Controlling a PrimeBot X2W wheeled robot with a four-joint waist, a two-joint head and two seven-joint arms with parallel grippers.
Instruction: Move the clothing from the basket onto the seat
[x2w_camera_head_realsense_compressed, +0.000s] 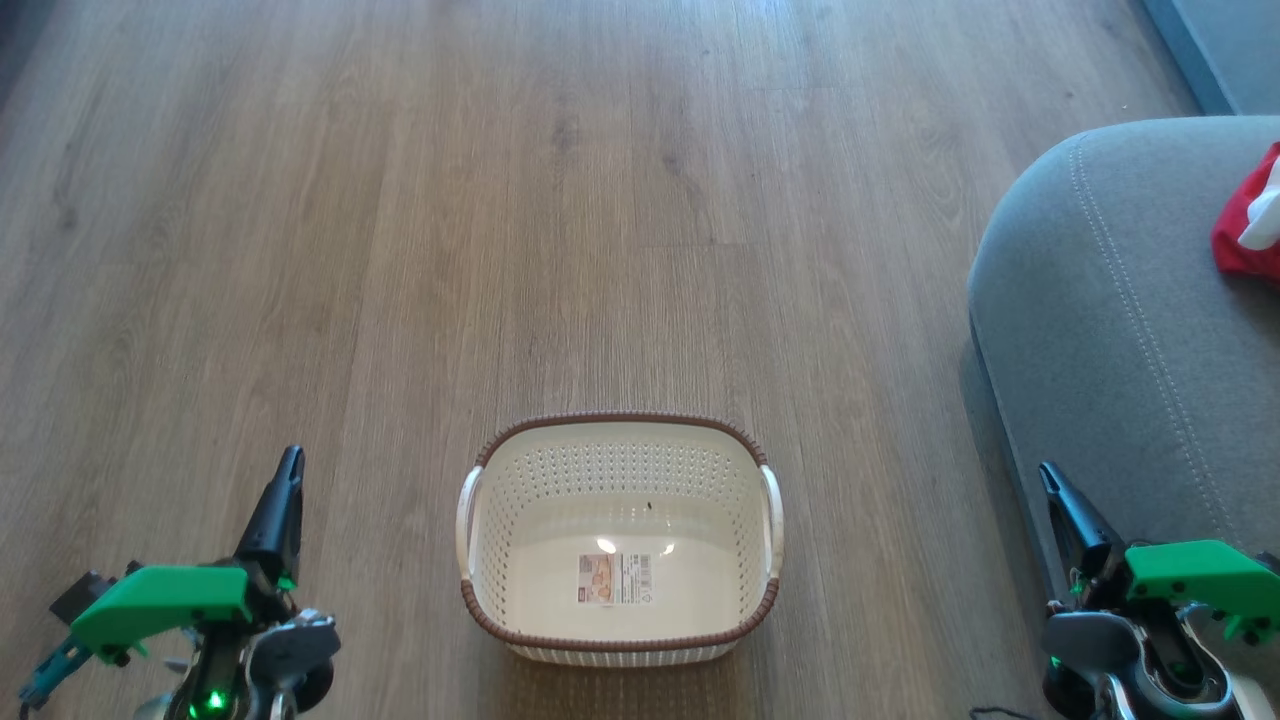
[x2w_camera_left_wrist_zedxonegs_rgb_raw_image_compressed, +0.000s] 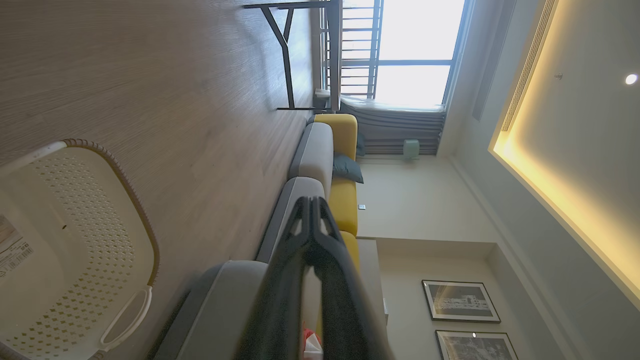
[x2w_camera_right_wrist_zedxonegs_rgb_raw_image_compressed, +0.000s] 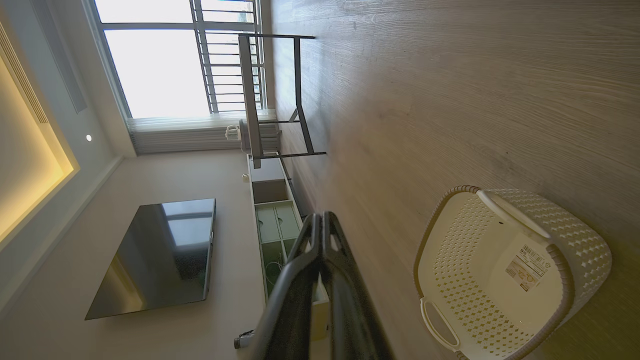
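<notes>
Now the left gripper rests with fingers pressed together, holding nothing. The basket sits between the arms with no clothing in it. The right gripper, likewise closed and bare, is nearer the seat, where the clothing lies ahead and to its right.

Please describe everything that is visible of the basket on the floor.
The basket is a small cream plastic tub, rounded-rectangular, with rows of small holes in its walls. A brown braided-look rim runs round the top, and two pale handles sit at its left and right sides. It stands upright on the wooden floor, mouth up, and is empty: the smooth bottom shows, with a label stuck on it. Nothing but the floor touches it.
</notes>
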